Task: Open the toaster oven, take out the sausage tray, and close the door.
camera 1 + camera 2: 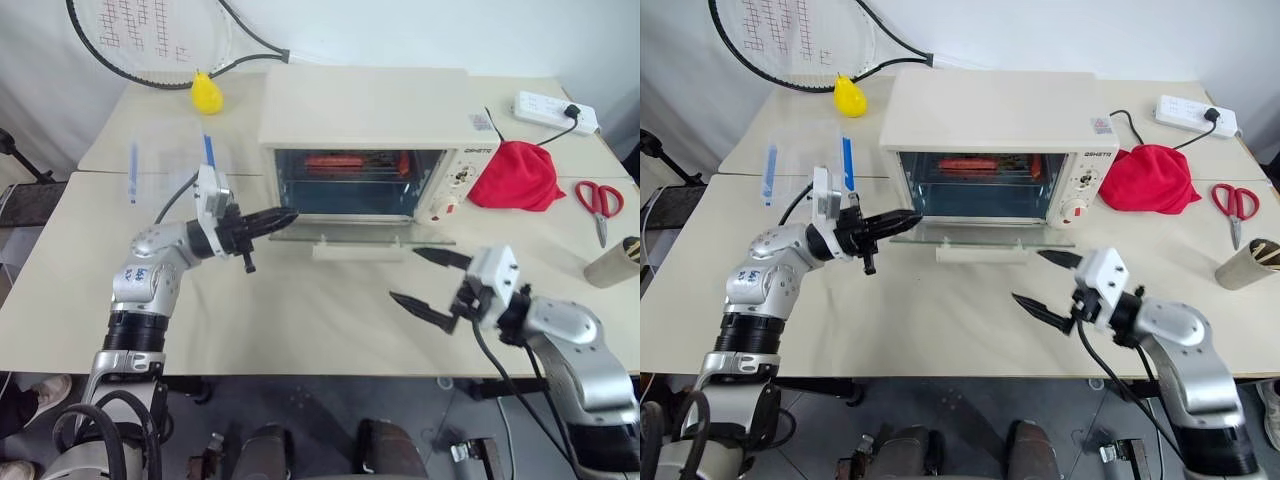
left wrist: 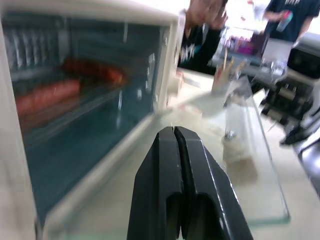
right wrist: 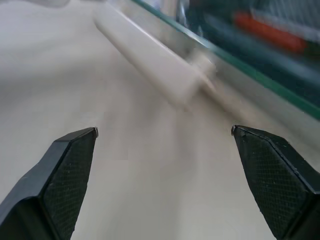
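Observation:
The cream-white toaster oven [image 1: 365, 110] stands at the table's middle back with its glass door [image 1: 360, 235] folded only partly down, the bar handle [image 1: 360, 250] toward me. Inside, red sausages [image 1: 340, 162] lie on the sausage tray [image 1: 345, 172], high in the cavity. My left gripper [image 1: 288, 216] is shut and empty, its tips at the door's left front corner, just outside the oven's opening. My right gripper [image 1: 418, 276] is open and empty, low over the table in front of the door's right end.
A red cloth [image 1: 515, 175], scissors [image 1: 598, 203] and a cardboard tube [image 1: 612, 263] lie to the right. A power strip [image 1: 555, 111] sits at the back right. A clear box with blue clips [image 1: 170, 160], a yellow object [image 1: 206, 93] and a racket [image 1: 150, 40] are at the back left.

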`<control>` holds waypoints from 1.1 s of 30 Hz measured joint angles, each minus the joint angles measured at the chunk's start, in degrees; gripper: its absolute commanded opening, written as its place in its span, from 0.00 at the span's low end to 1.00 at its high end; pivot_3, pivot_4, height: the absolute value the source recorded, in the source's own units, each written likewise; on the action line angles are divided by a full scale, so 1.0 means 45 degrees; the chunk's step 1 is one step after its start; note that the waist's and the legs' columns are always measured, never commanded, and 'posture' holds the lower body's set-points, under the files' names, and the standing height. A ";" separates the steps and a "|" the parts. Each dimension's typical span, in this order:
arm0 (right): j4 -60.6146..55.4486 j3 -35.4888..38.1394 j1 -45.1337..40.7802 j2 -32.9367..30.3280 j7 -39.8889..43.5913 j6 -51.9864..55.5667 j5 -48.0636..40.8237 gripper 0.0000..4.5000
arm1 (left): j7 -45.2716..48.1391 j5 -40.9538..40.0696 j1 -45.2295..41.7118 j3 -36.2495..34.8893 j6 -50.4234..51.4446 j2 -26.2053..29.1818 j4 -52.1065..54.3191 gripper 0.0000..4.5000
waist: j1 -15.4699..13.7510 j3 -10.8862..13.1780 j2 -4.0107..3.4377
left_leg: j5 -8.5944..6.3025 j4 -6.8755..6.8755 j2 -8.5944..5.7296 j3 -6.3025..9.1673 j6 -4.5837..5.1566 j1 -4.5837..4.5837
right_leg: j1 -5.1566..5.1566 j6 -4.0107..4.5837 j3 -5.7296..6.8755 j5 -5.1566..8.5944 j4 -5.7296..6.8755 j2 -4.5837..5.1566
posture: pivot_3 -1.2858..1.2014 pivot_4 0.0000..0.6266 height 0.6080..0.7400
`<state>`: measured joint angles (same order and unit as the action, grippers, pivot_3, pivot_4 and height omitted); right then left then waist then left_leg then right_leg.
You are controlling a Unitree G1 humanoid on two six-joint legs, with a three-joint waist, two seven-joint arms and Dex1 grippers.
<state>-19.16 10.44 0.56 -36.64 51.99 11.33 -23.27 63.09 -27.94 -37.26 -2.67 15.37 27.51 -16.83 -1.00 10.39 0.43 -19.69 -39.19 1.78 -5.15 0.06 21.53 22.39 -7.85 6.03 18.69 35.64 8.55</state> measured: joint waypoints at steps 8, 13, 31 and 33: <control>-0.0957 0.2983 0.2940 -0.0623 -0.0372 0.0038 -0.0139 1.00 | 0.0007 0.1035 0.1346 0.0821 -0.0647 -0.0094 0.0145 0.01 | -0.0002 -0.0001 0.0003 | 0.0004 -0.0003 0.0006 -0.0035 0.0007 -0.0045 | -0.0008 0.0009 -0.0036 -0.0010 0.0027 -0.0003 | 0.52 0.24 1.00; -0.1545 0.2061 0.0848 -0.0791 -0.1049 0.0497 -0.0047 1.00 | -0.0167 0.1420 0.1518 0.0838 -0.1405 -0.0251 0.0146 0.01 | 0.0084 -0.0001 0.0003 | 0.0011 -0.0002 0.0013 -0.0035 0.0003 -0.0058 | -0.0006 0.0012 -0.0042 -0.0010 0.0045 -0.0002 | 0.52 0.24 1.00; 0.4326 -0.6553 -0.8039 0.2616 -0.6555 -0.2155 0.9405 1.00 | -0.2322 -0.1469 0.5901 -0.2632 0.0494 0.0612 0.6145 0.88 | 0.0325 -0.0004 0.0017 | 0.0010 0.0001 0.0014 -0.0014 -0.0001 -0.0009 | 0.0031 0.0021 -0.0002 -0.0008 0.0044 0.0026 | 0.52 0.24 1.00; 0.5408 -0.6951 -0.8712 0.2942 -0.7262 -0.2642 1.0277 1.00 | -0.2513 -0.1721 0.6163 -0.2848 0.0764 0.0725 0.6590 1.00 | 0.0361 -0.0004 0.0016 | 0.0015 0.0000 0.0022 -0.0014 -0.0009 -0.0012 | 0.0031 0.0021 -0.0001 -0.0008 0.0052 0.0020 | 0.52 0.24 1.00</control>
<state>5.18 -20.84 -38.64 -23.40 19.31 -0.56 22.97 51.78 -35.68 -9.53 -15.49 18.81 30.77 12.83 0.63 10.37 0.50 -19.62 -39.19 1.88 -5.22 0.02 21.47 22.53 -7.76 6.03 18.65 35.87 8.64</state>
